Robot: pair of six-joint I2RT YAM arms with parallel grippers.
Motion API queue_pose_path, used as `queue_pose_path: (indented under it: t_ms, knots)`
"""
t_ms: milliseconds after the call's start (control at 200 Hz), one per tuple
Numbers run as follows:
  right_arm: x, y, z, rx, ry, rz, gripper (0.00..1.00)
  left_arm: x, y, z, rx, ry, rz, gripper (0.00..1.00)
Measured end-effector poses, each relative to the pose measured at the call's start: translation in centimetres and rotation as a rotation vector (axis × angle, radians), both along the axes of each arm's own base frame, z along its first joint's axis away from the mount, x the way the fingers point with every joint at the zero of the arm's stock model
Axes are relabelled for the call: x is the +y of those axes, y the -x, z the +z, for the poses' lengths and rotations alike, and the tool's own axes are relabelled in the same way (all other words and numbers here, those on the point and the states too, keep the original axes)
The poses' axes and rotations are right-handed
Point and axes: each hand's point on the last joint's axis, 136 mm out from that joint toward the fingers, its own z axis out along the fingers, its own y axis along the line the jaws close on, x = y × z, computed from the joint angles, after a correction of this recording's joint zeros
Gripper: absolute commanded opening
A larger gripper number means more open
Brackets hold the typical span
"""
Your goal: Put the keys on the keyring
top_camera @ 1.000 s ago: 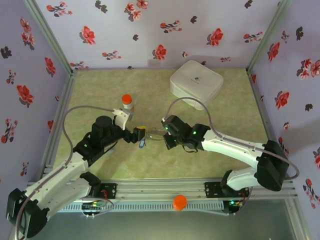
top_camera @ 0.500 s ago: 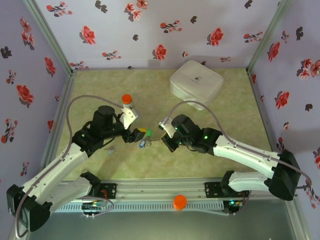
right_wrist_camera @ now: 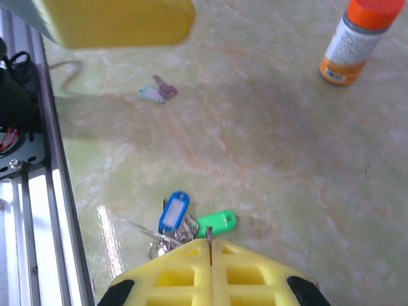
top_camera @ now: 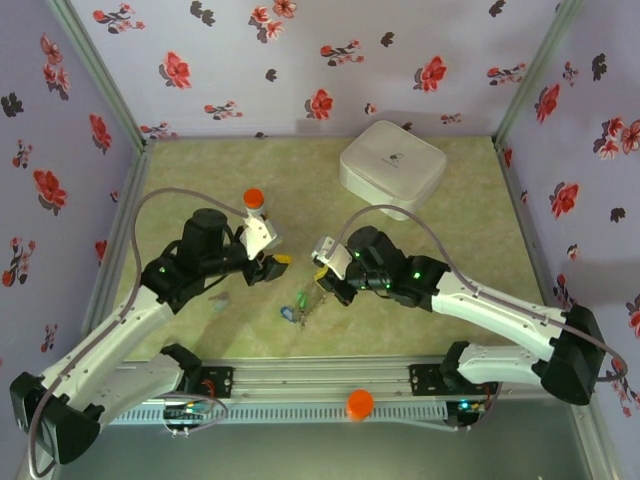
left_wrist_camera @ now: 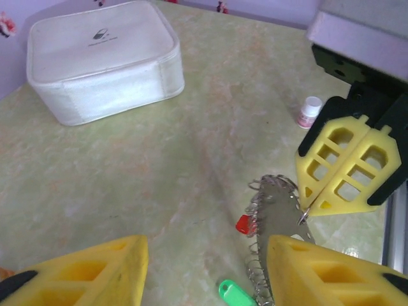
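My right gripper (right_wrist_camera: 210, 246) is shut on a thin metal loop of the keyring (left_wrist_camera: 275, 220), a grey strip edged with several small rings. The bunch hangs from its yellow fingers (left_wrist_camera: 347, 169) above the table. On the bunch are keys with a blue tag (right_wrist_camera: 173, 211), a green tag (right_wrist_camera: 217, 223) and a red tag (left_wrist_camera: 245, 224). From above, the bunch (top_camera: 297, 305) sits just left of and below my right gripper (top_camera: 321, 284). My left gripper (left_wrist_camera: 207, 258) is open, its fingers apart, with the bunch beyond them. A loose key with a pale tag (right_wrist_camera: 156, 92) lies apart on the table.
An orange-capped bottle (top_camera: 254, 203) stands behind the left arm. A white zipped case (top_camera: 392, 165) sits at the back right. A small white-capped vial (left_wrist_camera: 310, 111) stands beyond the right gripper. The aluminium rail (top_camera: 320, 385) runs along the near edge.
The left gripper is closing and has risen a little. The keys have swung toward the near edge and hang from the right gripper alone.
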Motion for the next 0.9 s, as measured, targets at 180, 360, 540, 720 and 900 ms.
queue_pose_path:
  t_ms: [180,360,540,720,900]
  knots:
    - [0.3,0.4,2.0,-0.072,-0.066,0.066,0.0,-0.7,1.9,-1.3,-0.002,0.036,-0.102,0.55]
    - [0.6,0.9,2.4,-0.096,-0.08,0.119,0.0,-1.2,3.4,-3.9,-0.007,0.065,-0.173,0.52]
    - [0.8,1.6,2.5,-0.105,-0.089,0.172,0.0,-1.8,4.2,-5.2,-0.026,0.109,-0.22,0.43]
    - [1.1,2.1,2.4,-0.099,-0.092,0.213,0.0,-2.4,4.4,-4.1,-0.075,0.157,-0.252,0.36]
    - [1.6,2.2,1.5,-0.081,-0.074,0.239,0.0,-2.7,4.6,-4.2,-0.09,0.176,-0.268,0.33]
